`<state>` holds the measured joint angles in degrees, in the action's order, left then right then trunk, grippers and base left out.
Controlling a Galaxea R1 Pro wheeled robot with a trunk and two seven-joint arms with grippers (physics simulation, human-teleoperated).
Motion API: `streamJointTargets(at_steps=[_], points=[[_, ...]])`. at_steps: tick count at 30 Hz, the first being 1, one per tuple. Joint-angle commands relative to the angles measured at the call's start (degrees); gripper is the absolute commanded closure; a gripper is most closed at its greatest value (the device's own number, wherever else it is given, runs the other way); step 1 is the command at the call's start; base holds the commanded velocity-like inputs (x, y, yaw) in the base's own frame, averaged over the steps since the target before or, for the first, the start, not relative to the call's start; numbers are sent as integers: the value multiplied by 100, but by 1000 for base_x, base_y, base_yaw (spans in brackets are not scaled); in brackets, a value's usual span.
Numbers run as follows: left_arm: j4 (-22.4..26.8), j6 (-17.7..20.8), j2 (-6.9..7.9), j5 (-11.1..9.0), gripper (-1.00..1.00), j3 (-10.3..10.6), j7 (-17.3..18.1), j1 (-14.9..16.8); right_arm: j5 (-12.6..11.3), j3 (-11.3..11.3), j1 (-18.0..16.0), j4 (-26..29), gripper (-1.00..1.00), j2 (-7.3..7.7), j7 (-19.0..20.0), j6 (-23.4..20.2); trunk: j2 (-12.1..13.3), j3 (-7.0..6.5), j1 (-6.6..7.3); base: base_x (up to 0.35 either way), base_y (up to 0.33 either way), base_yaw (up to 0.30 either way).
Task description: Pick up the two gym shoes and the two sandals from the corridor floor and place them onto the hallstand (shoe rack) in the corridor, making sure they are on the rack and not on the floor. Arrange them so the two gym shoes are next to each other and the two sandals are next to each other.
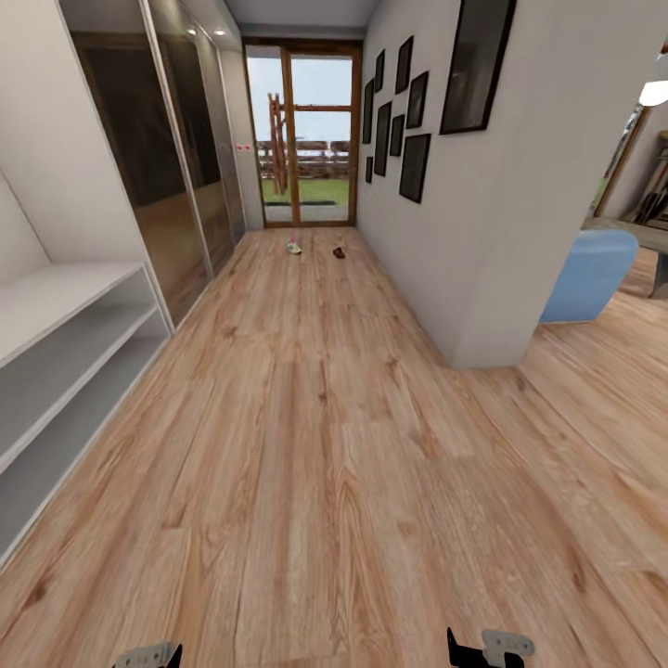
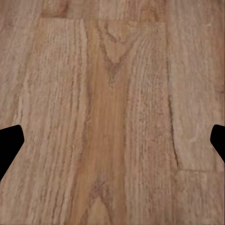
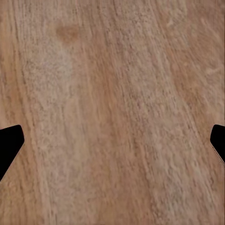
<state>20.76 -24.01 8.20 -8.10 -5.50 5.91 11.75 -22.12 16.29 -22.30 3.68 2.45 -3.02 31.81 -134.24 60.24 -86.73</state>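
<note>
Step in hand, as judged: approach. No footwear has been collected. In the head view a gym shoe (image 1: pixel 294 248) and a sandal (image 1: pixel 339 252) lie on the corridor floor (image 1: pixel 306 445) at upper centre of the frame, near the glass doors (image 1: pixel 301 139) and well apart from the robot; too small to show whether their partners lie beside them. The hallstand (image 1: pixel 65 371) stands at the left edge, its shelves bare.

Next move calls for driving down the corridor to within arm's reach of the shoes.

Left gripper (image 2: pixel 112 140) and right gripper (image 3: pixel 112 140): fingers spread wide at the frame edges, released, nothing between them, plank flooring beneath. Contact with the floor cannot be judged.
</note>
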Motion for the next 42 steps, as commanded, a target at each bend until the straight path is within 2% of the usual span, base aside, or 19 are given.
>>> streamJointTargets(at_steps=[1,11,22,42], points=[[-4,-7,-1,-60,-100,-19,60,3,-21,49,-1,1,-100,1,-32,9,-1,5,-2,339,0,0],[-10,-7,-3,-51,-100,-19,60,3,-45,44,0,1,-100,-14,-48,9,-1,5,-2,339,0,1],[-11,-7,-3,-55,-100,-19,60,3,-31,41,-1,1,-100,28,-20,9,-1,5,-2,339,0,152],[-11,-7,-3,-53,-100,-18,60,3,-21,49,0,-7,-100,45,-27,9,-1,5,-2,339,0,7]])
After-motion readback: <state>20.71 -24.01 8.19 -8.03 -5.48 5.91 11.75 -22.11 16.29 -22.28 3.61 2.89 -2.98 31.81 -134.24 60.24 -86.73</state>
